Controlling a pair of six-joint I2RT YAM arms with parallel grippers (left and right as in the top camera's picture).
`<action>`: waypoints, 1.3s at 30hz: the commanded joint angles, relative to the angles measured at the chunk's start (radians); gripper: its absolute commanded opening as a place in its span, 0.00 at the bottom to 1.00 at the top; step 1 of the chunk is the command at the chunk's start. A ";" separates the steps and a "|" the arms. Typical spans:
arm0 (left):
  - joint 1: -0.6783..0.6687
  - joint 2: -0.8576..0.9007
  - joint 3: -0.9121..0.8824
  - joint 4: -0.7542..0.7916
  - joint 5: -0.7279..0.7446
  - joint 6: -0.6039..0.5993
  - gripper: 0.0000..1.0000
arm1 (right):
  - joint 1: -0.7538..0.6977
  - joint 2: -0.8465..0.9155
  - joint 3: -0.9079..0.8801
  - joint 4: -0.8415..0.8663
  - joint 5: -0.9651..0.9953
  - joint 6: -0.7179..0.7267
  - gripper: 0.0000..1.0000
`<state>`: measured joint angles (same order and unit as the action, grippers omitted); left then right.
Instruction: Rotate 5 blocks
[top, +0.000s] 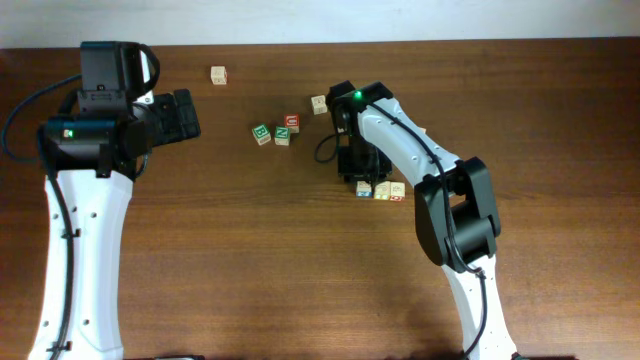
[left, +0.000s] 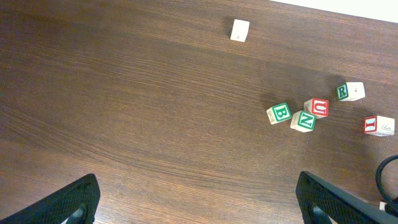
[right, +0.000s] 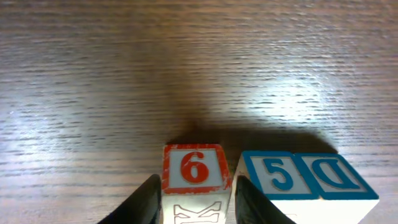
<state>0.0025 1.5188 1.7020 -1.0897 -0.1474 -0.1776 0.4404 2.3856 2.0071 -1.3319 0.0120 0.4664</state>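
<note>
Overhead: 8 blocks (top: 282, 136) lie out: 3 in a row at the right gripper (top: 362, 176), 3 clustered left of it, 1 single farther left, 1 up near the right arm. Left wrist: the left gripper (left: 198, 186) is spread wide and empty; 6 blocks are visible. Right wrist: the fingers (right: 144, 202) hug the red 6 block (right: 194, 169); clamped or freed, I cannot tell. How many of the 5 are already rotated cannot be judged.

Dark brown wooden table (top: 250, 270): fine straight grain, smooth, soft sheen where light falls. Pale bare-looking wood on 6 block (right: 193, 171) and 5 block (right: 277, 175); printed faces matt, red edging on the 6 slightly worn. White arm shells (top: 85, 250): smooth, faintly glossy plastic. Fingers (left: 78, 198) of left gripper (left: 198, 177): black, matt, plastic-looking.
</note>
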 joint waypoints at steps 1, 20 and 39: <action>0.005 0.007 0.017 -0.001 -0.010 -0.013 0.99 | -0.010 -0.003 0.017 -0.021 0.023 0.006 0.41; 0.005 0.007 0.017 -0.001 -0.010 -0.012 0.99 | 0.043 -0.004 0.162 -0.050 -0.121 -0.074 0.41; 0.005 0.007 0.017 -0.001 -0.010 -0.013 0.99 | 0.122 0.047 0.063 0.042 -0.032 -0.084 0.36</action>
<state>0.0025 1.5188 1.7020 -1.0897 -0.1471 -0.1776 0.5648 2.4119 2.1044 -1.2949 -0.0677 0.3817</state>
